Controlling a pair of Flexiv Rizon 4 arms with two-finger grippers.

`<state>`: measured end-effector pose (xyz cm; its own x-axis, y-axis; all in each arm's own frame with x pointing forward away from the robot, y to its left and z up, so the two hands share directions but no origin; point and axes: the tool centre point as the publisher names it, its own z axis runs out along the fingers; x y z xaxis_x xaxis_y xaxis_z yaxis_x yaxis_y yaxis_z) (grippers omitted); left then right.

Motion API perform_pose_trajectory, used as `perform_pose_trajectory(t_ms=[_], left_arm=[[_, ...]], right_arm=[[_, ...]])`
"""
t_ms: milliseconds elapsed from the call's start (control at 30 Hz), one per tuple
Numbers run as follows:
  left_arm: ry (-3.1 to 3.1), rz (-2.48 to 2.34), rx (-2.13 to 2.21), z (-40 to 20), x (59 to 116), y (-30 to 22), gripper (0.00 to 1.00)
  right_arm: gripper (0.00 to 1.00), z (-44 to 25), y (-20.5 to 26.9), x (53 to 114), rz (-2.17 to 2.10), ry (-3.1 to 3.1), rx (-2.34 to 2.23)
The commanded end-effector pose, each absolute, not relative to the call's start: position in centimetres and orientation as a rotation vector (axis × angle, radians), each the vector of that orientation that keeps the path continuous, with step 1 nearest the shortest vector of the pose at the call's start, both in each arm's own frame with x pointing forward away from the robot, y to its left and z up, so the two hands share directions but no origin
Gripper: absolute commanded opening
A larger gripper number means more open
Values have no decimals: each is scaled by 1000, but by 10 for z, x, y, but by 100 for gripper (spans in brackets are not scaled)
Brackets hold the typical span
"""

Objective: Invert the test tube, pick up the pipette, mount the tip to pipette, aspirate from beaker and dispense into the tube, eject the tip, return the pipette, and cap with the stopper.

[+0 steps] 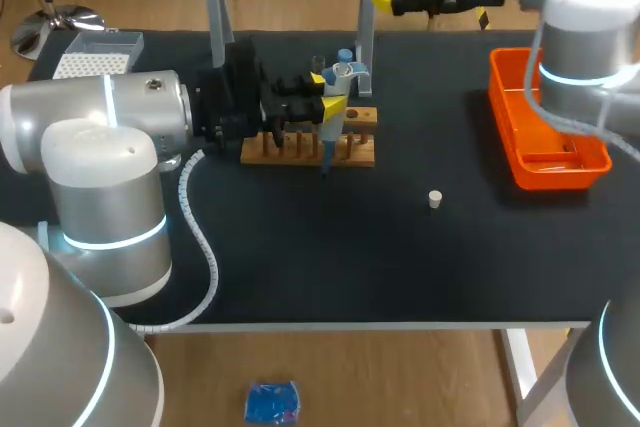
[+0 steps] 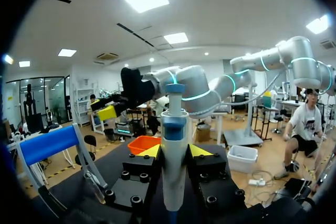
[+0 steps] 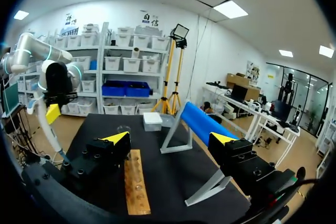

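My left gripper (image 2: 174, 151) clamps the pipette (image 2: 174, 129) above the wooden rack (image 1: 308, 151); I should lower it plumb and slowly. My right gripper (image 3: 169, 139) stands wide, empty.

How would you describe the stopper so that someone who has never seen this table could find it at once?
Find the orange tray on the right side of the black table, then look toward the wooden rack at the middle. Between them, nearer the robot, the stopper stands alone on bare tabletop. It is the only small, pale, stubby plug, touching nothing.
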<state>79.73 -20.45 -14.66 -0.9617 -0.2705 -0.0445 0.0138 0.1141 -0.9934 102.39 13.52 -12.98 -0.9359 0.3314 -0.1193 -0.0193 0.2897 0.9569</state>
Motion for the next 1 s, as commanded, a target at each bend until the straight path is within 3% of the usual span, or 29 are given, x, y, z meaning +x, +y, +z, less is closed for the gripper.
perform_pose_trajectory(t_ms=[33, 733, 1000], left_arm=[[2170, -1943, -256, -147, 797, -205, 0], [2170, -1943, -256, -147, 797, -205, 0], [2170, -1943, -256, -147, 797, -205, 0]], right_arm=[[100, -141, 162, 1056, 1672, 2296, 299], [100, -167, 195, 1107, 1620, 2321, 320], [100, -164, 195, 1095, 1631, 2325, 323]])
